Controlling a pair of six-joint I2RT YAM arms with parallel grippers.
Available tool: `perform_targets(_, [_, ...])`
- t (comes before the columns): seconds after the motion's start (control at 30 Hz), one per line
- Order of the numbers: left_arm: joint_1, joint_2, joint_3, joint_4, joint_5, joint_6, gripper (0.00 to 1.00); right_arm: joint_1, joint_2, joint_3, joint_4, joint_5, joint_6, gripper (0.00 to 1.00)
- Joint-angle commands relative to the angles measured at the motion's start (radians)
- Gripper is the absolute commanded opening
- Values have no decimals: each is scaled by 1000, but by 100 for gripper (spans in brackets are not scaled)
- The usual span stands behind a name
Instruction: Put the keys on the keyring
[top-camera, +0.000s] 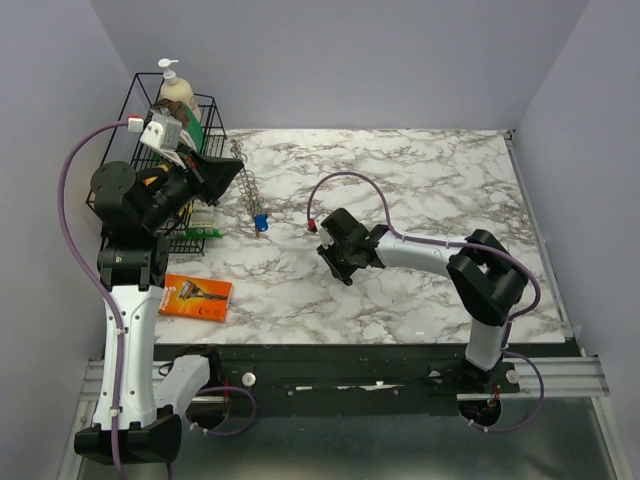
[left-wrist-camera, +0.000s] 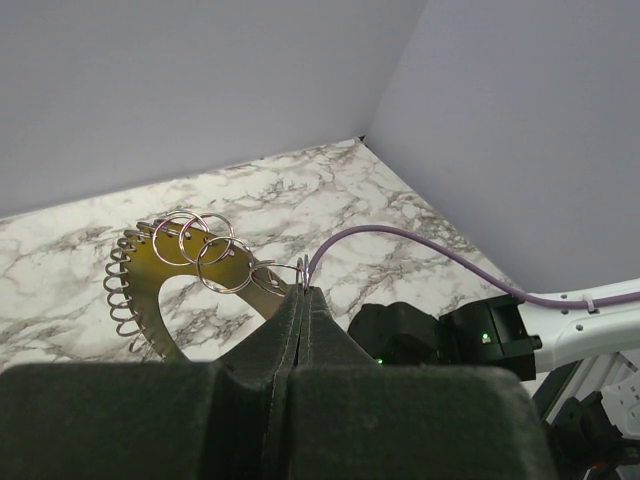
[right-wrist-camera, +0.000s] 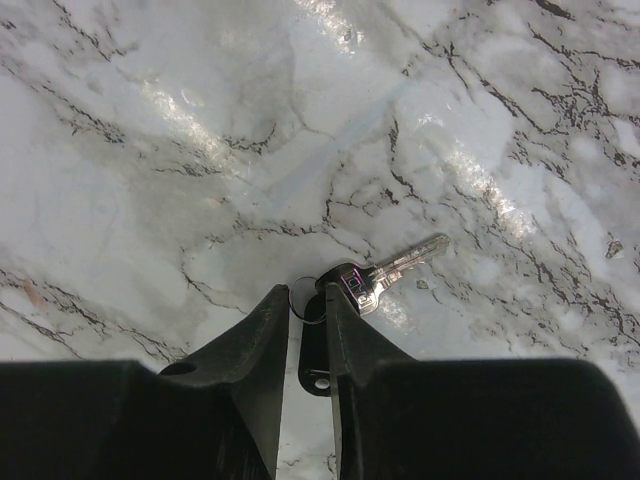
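My left gripper (top-camera: 234, 172) is raised at the back left and shut on a small silvery split ring (left-wrist-camera: 303, 272). From it a chain of rings (left-wrist-camera: 215, 258) leads to the keyring (left-wrist-camera: 135, 290), a curved brass-coloured piece fringed with wire loops. In the top view the keyring (top-camera: 246, 188) hangs down with a blue-headed key (top-camera: 261, 222) at its foot. My right gripper (top-camera: 336, 256) is low on the marble. Its fingers (right-wrist-camera: 262, 330) stand slightly apart around a small ring (right-wrist-camera: 303, 297) and black tag (right-wrist-camera: 314, 365) of a dark-headed silver key (right-wrist-camera: 385, 274) lying flat.
A black wire basket (top-camera: 205, 110) with a pump bottle (top-camera: 176, 92) stands at the back left, close behind my left arm. An orange razor package (top-camera: 196, 297) lies near the front left. Grey walls close in the table at the back and sides.
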Motion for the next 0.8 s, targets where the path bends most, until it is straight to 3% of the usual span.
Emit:
perform_targets(0.0, [5,-19,22,24,15,15,0,-13,14,21,-16,-20,11,28])
perform_targets(0.5, [3,-11,10,30,17,20,0,-49,-25,43,-16,-74,16,1])
perform_targets(0.77, [5,-10,-6,16,17,38,0,-66,-45,37,-12,-89,16,1])
